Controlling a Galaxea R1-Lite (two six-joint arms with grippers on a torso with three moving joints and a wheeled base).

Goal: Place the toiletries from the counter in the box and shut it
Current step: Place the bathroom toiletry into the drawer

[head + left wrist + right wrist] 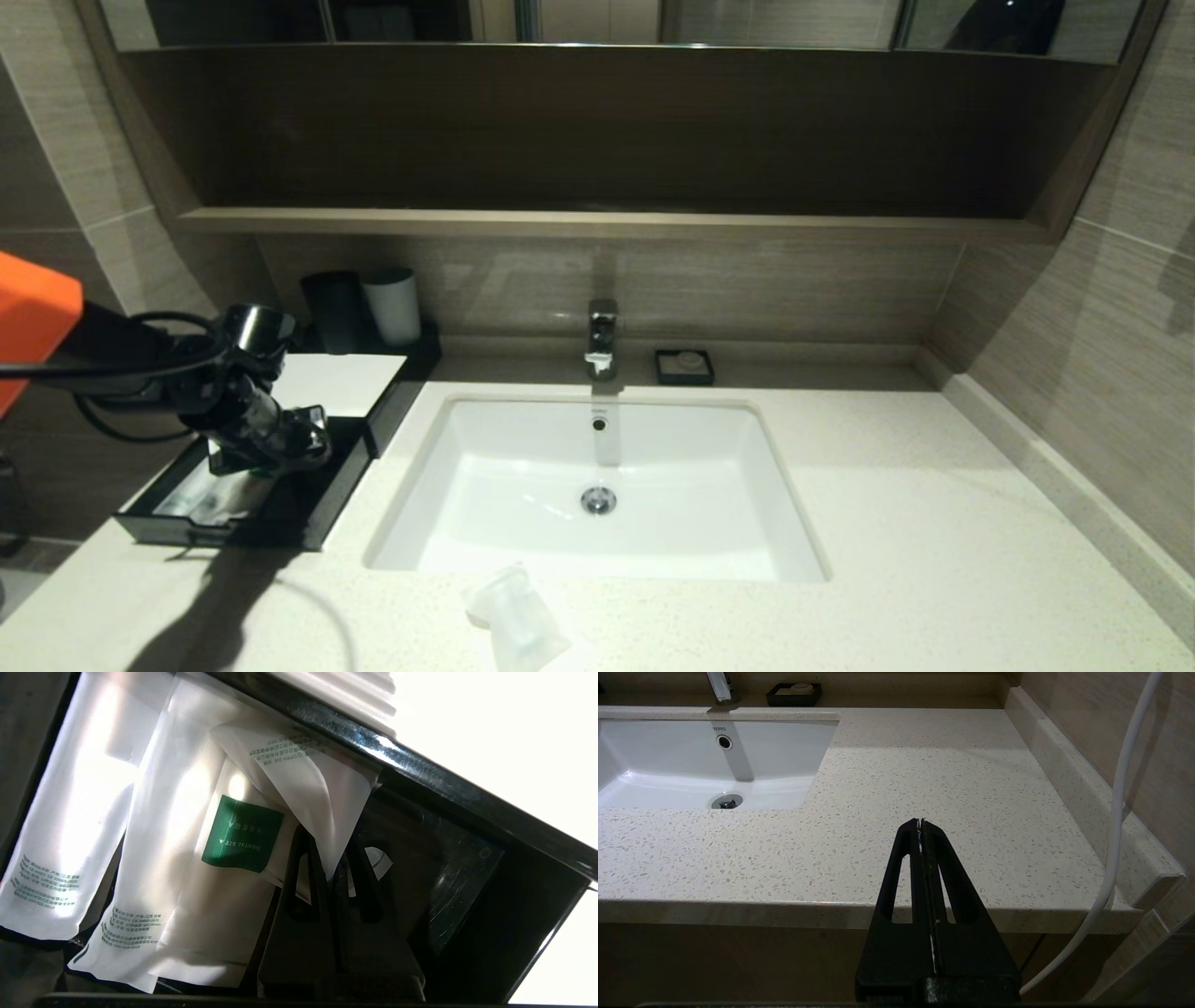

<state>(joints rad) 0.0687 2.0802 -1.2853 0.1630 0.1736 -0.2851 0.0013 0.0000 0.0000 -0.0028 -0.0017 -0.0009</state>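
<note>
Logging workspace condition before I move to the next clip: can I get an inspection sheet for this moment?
Surface: speckled counter with white basin.
Job's things: box with its drawer pulled open, the dental kit packet and other packets inside; one clear packet lies on the counter in front of the basin.
Clutter: dark cup and white cup behind the box; soap dish beside the faucet.
Grippers: left gripper over the drawer, jaws shut on a small packet; right gripper off the counter's front edge, jaws shut, empty.
Cables: black cable on the left arm; white cable by the right wall.
Surroundings: wooden shelf, tiled walls.
</note>
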